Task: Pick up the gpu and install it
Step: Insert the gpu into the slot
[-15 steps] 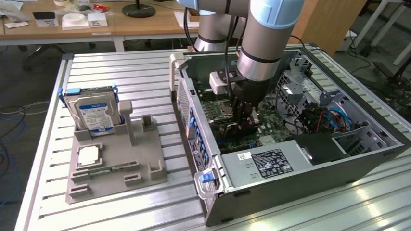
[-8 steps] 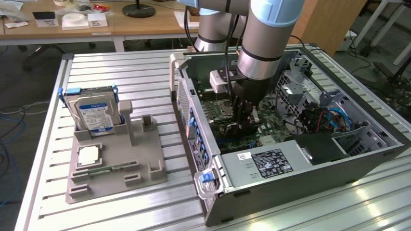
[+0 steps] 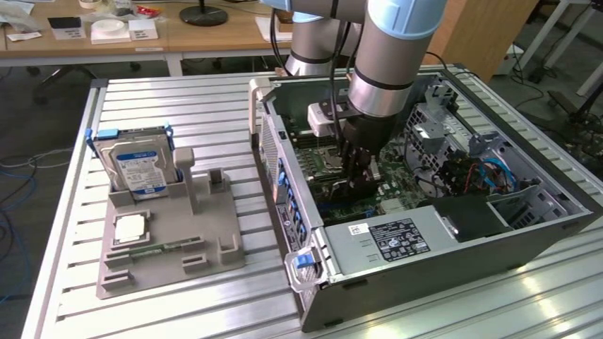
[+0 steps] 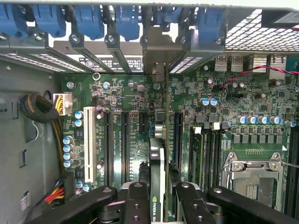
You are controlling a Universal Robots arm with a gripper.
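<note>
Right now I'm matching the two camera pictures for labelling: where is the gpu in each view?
Exterior view: the gpu hangs edge-on in the gripper, inside the open computer case, over the motherboard.
Wrist view: the gpu runs edge-on between the gripper's black fingers, above the expansion slots.
Shared landmark: the green motherboard beneath the card.

Ribbed aluminium table (image 3: 188, 106). On it rest a grey parts holder (image 3: 169, 244) and an open computer case (image 3: 527, 244), well apart.
</note>
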